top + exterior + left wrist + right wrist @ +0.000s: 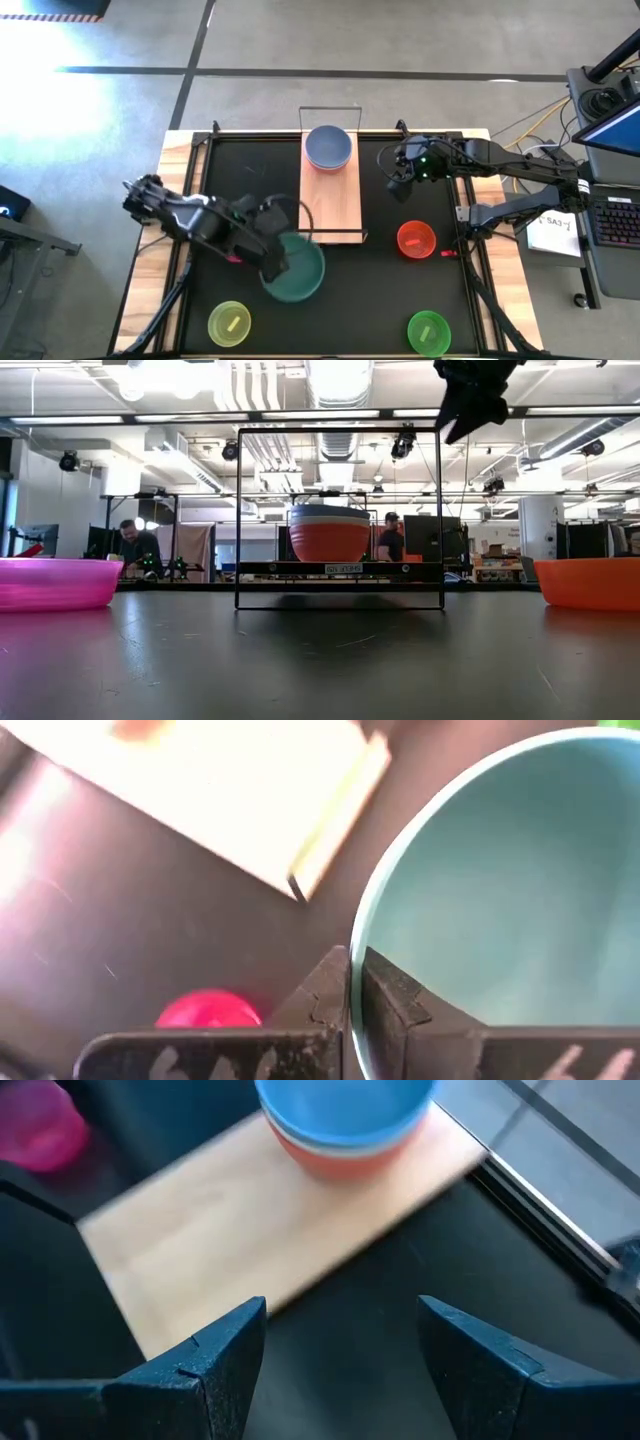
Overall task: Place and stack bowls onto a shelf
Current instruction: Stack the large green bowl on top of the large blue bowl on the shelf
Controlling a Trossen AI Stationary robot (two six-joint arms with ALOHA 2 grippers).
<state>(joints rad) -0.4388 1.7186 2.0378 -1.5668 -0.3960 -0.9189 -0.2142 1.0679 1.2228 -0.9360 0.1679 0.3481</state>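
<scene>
On the shelf (pixel 330 195), perhaps three stacked bowls (pixel 328 146), left pincer (pixel 355 1010) pinching teal bowl (pixel 296 270), right pincer (pixel 340 1355) spread.

The shelf (pixel 331 200) is pale, matt wood with a thin dark metal wire frame (pixel 340 518). The teal bowl (pixel 510 900) looks like smooth plastic with a soft sheen. The desk (pixel 400 290) wears a black matt mat, faintly scuffed.

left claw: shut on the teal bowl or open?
Shut. In the left wrist view the left claw pinches the teal bowl rim between both fingers.
</scene>
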